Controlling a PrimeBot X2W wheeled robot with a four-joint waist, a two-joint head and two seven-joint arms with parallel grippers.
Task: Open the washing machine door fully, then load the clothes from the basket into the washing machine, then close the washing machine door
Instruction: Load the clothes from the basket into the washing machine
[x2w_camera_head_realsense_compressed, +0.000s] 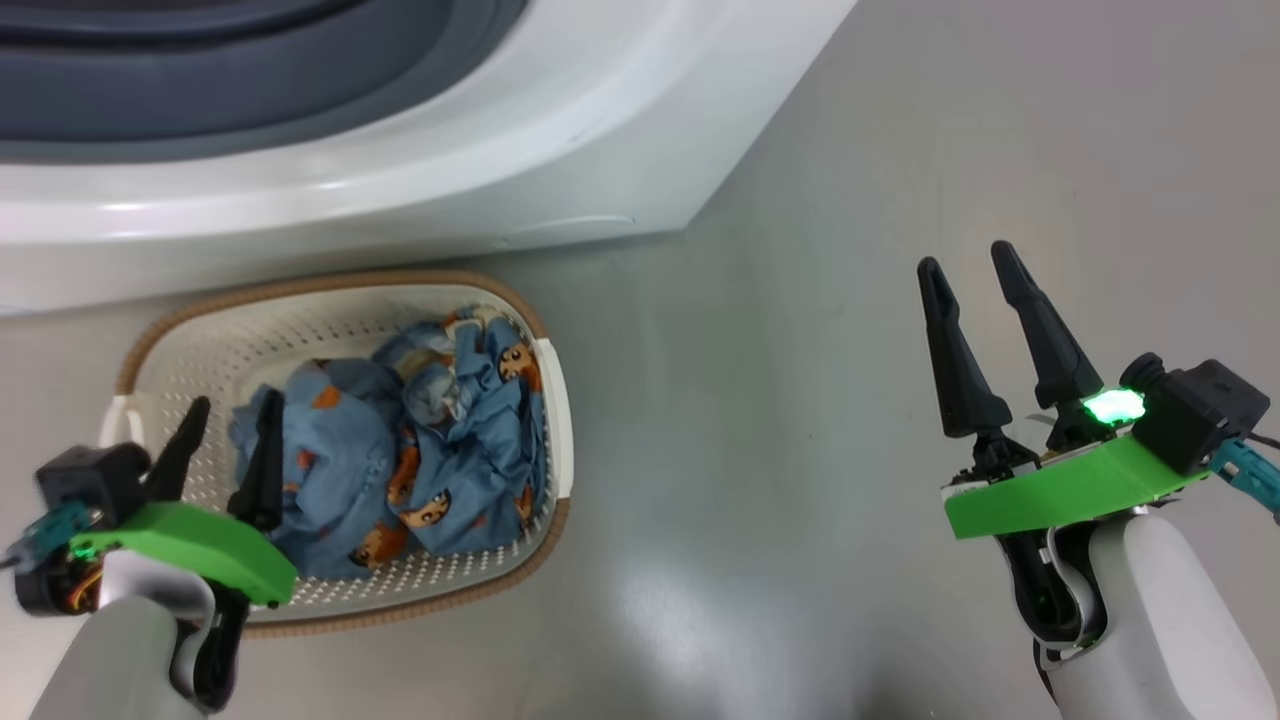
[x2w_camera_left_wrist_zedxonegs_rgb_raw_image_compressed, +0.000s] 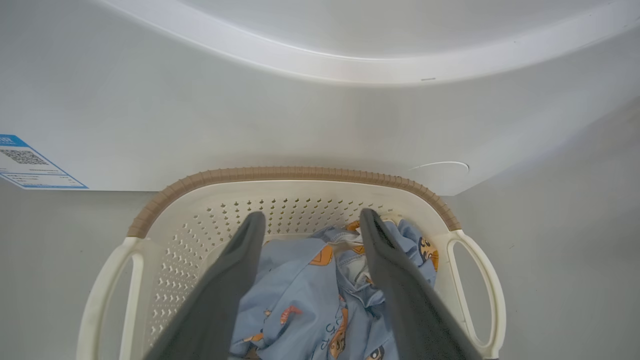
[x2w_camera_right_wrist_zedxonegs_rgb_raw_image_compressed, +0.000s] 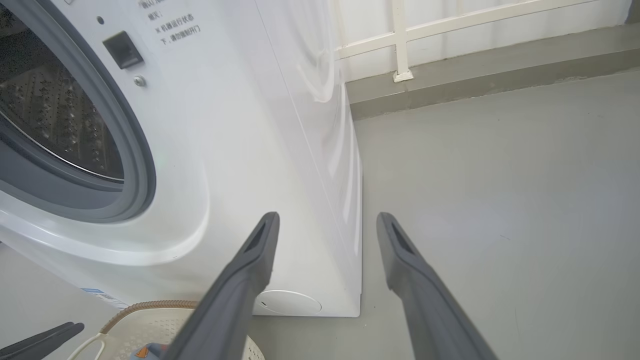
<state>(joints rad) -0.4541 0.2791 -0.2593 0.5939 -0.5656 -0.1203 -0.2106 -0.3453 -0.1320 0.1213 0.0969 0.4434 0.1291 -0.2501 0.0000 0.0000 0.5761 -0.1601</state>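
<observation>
Left gripper (x2w_camera_head_realsense_compressed: 235, 402) is being held open over the basket (x2w_camera_head_realsense_compressed: 250, 340), its two long, dark, tapered fingers spread above the clothes (x2w_camera_head_realsense_compressed: 400, 450); nothing is being gripped, and whether the tips are touching the fabric cannot be told. Right gripper (x2w_camera_head_realsense_compressed: 966, 258) is likewise being held open and empty, over bare grey floor (x2w_camera_head_realsense_compressed: 800, 400) well to the right of the basket.

Basket is being recorded as cream-white perforated plastic, rounded-rectangular, with a brown ribbed rim and looped side handles; it is being kept on the floor just in front of the washing machine (x2w_camera_right_wrist_zedxonegs_rgb_raw_image_compressed: 225, 150). Clothes are being seen crumpled inside it; soft light blue fabric, printed with small orange-brown cartoon figures.

Machine casing is being noted as smooth, glossy white, curved around the opening; a grey rubber gasket (x2w_camera_right_wrist_zedxonegs_rgb_raw_image_compressed: 135, 150) is being seen ringing a perforated steel drum (x2w_camera_right_wrist_zedxonegs_rgb_raw_image_compressed: 50, 115); a round cover (x2w_camera_right_wrist_zedxonegs_rgb_raw_image_compressed: 287, 302) is being noted at the lower front corner.

A blue-edged label (x2w_camera_left_wrist_zedxonegs_rgb_raw_image_compressed: 30, 162) bearing a QR code is being seen low on the front; its text is too small to be read. Small printed characters beside a black square socket (x2w_camera_right_wrist_zedxonegs_rgb_raw_image_compressed: 122, 50) are being noted; not legible with certainty.
</observation>
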